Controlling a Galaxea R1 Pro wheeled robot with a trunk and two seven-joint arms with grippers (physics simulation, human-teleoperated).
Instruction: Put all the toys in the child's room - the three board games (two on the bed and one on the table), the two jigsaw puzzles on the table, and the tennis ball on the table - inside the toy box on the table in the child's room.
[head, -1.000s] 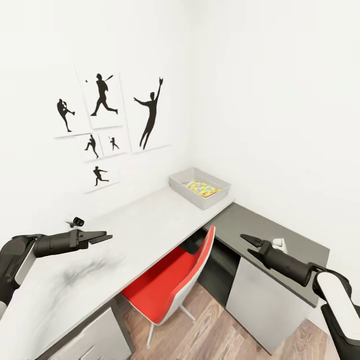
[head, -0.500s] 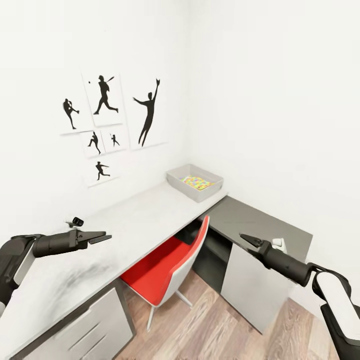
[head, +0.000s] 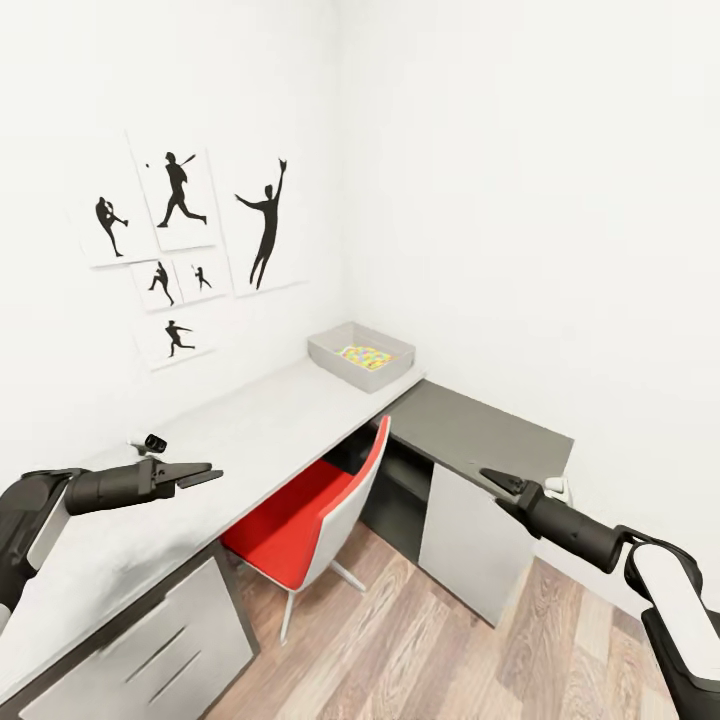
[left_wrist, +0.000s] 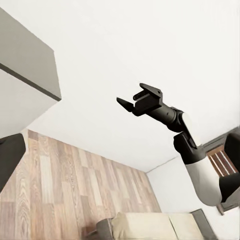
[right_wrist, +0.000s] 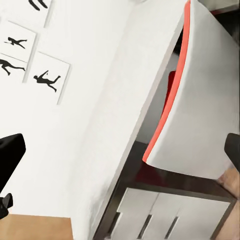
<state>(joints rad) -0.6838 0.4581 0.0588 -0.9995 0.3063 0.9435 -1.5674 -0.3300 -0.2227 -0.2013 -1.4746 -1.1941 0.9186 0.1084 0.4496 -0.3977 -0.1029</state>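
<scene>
So the desk (head: 250, 440) runs from the lower left of the frame up toward the corner at the middle, and the toy box (head: 361, 356) sits on its far end, right against the corner. A second desk section (head: 480, 430) branches off to the right of it. The chair (head: 310, 510) is tucked in front of the desk, lower middle. Wall pictures (head: 180, 255) hang upper left, above the desk. Drawers (head: 150, 655) sit under it at lower left, floor (head: 440, 650) along the bottom.
</scene>
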